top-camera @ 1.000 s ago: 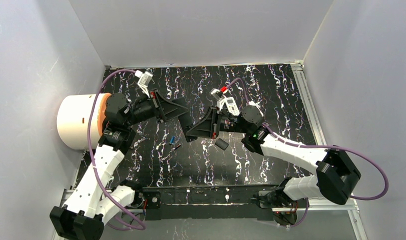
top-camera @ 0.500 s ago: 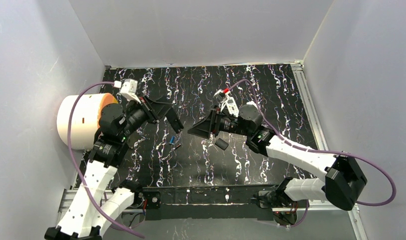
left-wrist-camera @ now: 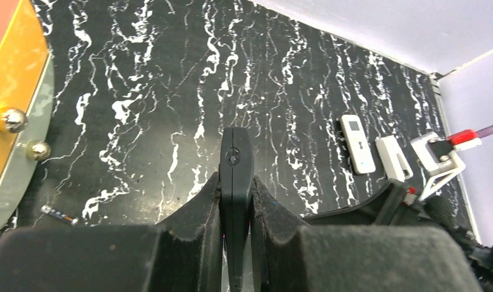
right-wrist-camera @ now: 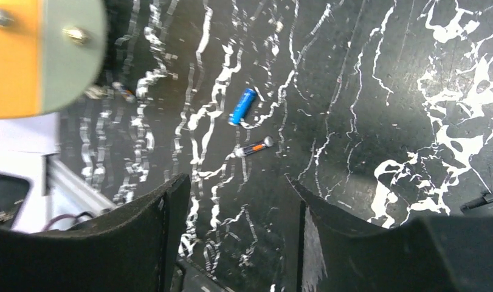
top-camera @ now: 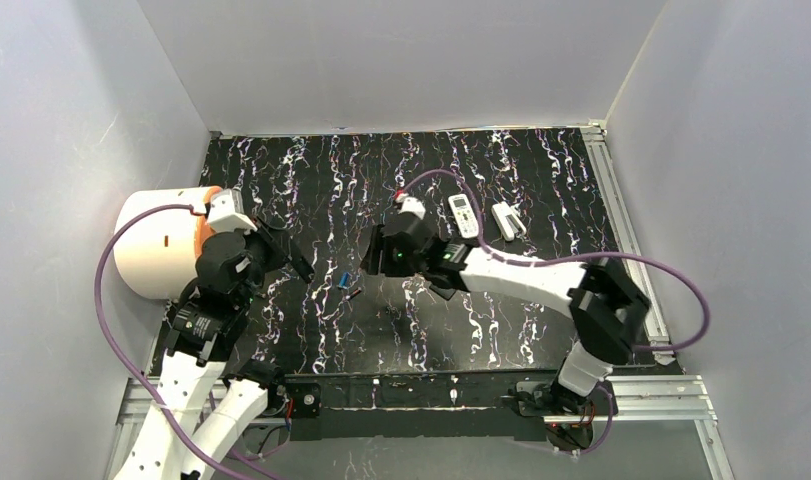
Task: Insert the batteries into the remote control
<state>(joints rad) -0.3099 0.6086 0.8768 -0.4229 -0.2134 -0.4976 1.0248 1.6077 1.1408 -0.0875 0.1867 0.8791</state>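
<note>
**A:** Black surface veined in white, pale walls all round. What's to be loaded?

**B:** Two lie close together near the middle: a blue battery and, just beside it, a dark battery with an orange band and a bright metal tip. A third battery lies well apart, close to the white drum; too small to tell its colour.

**A:** And the tools?

**B:** The left tool is clamped on a black remote, held edge-on above the surface. The right tool has its fingers apart, nothing between them, and hangs near the blue and dark pair, facing them.

**A:** How would they handle?

**B:** Light, stiff and smooth, I'd judge; round, so liable to roll away or squirt out of a pinch. Best taken across the middle of the barrel, fingers square to its length, both ends left free for seating.

**A:** Anything else about?

**B:** A white remote and a small white piece lie side by side toward the far right, well apart from all three.
</note>
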